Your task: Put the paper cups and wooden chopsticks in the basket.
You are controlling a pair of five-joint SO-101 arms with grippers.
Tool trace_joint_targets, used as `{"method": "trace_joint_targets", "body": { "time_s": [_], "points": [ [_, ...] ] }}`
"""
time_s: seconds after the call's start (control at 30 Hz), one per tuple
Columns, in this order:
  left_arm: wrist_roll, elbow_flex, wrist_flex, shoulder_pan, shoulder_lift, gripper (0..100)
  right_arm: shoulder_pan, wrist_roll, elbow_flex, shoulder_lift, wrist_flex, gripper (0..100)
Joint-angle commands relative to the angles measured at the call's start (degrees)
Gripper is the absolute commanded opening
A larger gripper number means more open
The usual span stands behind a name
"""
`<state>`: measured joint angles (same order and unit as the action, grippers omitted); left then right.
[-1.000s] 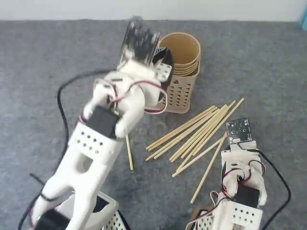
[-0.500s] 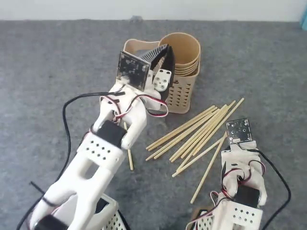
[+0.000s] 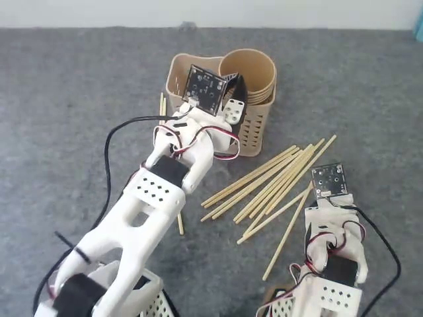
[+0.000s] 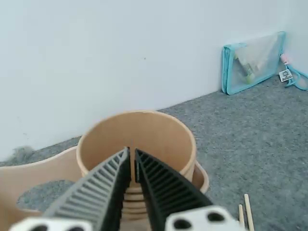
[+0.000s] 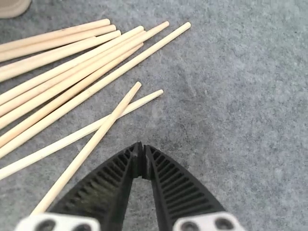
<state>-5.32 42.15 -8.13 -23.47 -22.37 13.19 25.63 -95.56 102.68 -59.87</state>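
Currently your left gripper [image 4: 131, 152] hangs clenched, empty, over paper cups [image 4: 161, 137] nested in the basket [image 3: 173, 74]; your right gripper [image 5: 141, 147], clenched too, hovers by loose wooden chopsticks [image 3: 264, 185], likely next to go.

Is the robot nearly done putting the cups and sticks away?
About halfway. Done: the cups sit stacked inside the basket. In hand: nothing; the left gripper is shut by the cups, and the right gripper is shut just above the carpet beside the chopsticks. Left to do: the chopsticks lie on the carpet outside the basket.
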Motion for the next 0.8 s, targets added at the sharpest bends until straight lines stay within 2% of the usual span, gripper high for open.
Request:
{"method": "trace_joint_targets", "body": {
  "time_s": [0.0,0.17,0.33,0.47,0.6,0.77],
  "points": [
    [-0.26,-0.57,0.18,-0.09,1.05,1,-0.57,0.79,-0.97,0.66,1.19,0.9],
    [-0.26,-2.59,-3.08,0.00,-8.26,1,-0.57,0.79,-0.97,0.66,1.19,0.9],
    [-0.26,-7.60,-15.56,0.53,-21.71,1,-0.57,0.79,-0.97,0.66,1.19,0.9],
    [0.09,-11.12,-29.10,5.63,-29.80,2,-0.57,0.79,-0.97,0.66,1.19,0.9],
    [0.35,-11.65,-42.64,15.03,-33.32,2,-0.57,0.79,-0.97,0.66,0.92,0.9],
    [3.08,-9.10,-52.13,23.47,-30.51,2,-0.57,0.79,-0.97,0.75,0.84,0.9]
  ]
}}
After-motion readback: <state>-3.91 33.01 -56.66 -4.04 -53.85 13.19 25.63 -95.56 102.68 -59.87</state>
